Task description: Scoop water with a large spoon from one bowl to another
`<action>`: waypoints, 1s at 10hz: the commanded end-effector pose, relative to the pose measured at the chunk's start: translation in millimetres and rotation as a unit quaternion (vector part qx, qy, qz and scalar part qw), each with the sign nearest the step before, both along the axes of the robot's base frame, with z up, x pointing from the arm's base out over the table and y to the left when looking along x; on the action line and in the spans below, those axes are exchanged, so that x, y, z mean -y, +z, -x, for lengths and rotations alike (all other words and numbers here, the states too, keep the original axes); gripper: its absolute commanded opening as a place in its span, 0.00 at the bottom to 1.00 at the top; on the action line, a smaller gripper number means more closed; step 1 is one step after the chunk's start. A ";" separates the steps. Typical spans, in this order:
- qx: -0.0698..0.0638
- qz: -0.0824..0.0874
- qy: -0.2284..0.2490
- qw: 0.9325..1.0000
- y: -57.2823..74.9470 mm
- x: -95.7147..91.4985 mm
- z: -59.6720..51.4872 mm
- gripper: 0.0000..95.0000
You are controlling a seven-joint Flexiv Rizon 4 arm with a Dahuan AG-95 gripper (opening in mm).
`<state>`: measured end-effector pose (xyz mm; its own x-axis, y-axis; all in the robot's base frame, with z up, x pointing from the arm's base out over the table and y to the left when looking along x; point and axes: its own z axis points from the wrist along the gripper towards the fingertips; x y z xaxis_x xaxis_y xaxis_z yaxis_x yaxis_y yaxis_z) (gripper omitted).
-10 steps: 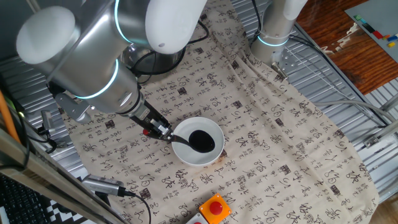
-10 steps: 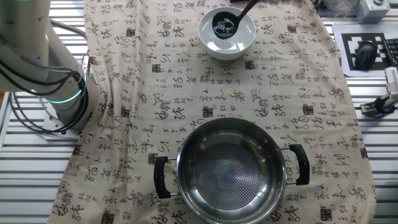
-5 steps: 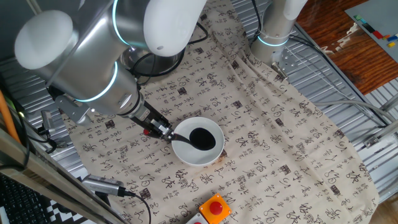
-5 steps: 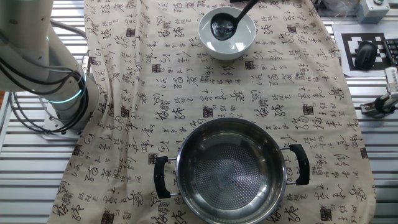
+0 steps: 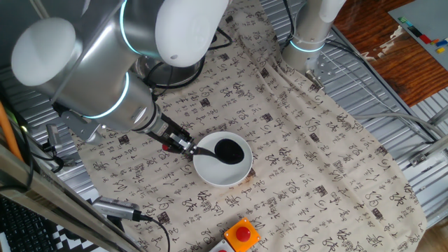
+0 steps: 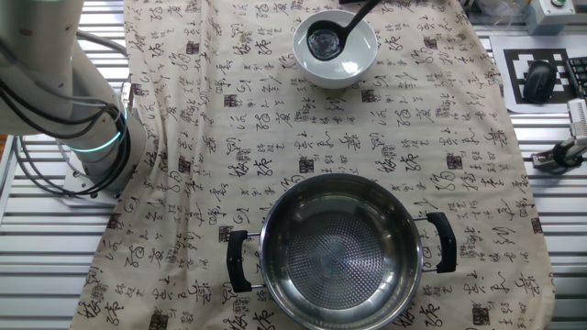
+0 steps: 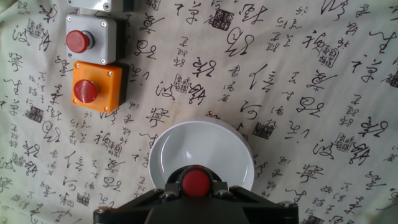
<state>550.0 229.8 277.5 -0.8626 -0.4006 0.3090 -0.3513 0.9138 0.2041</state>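
Jaws pinch ladle (image 5: 222,150) handle nr red tip; scoop sits inside white bowl (image 5: 222,172), handle slanting up to gripper (image 5: 183,146). Pot (image 6: 339,246) well apart, opp. edge of surface.

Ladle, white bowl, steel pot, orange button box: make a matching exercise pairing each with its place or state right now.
Column one:
1. ladle
2. white bowl
3. steel pot
4. orange button box

Column two:
A. stands on the cloth far from the bowl, nothing in it that shows
B. scoop inside the bowl, handle held by the gripper
C. sits beside a grey button box
D. holds the ladle's scoop

Pairs: 1-B, 2-D, 3-A, 4-C
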 end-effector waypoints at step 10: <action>-0.004 -0.001 0.020 1.000 3.2 8.0 7.8 0.00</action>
<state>542.3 221.9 280.7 -0.8426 -0.4373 0.3143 -0.3876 0.8976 0.2098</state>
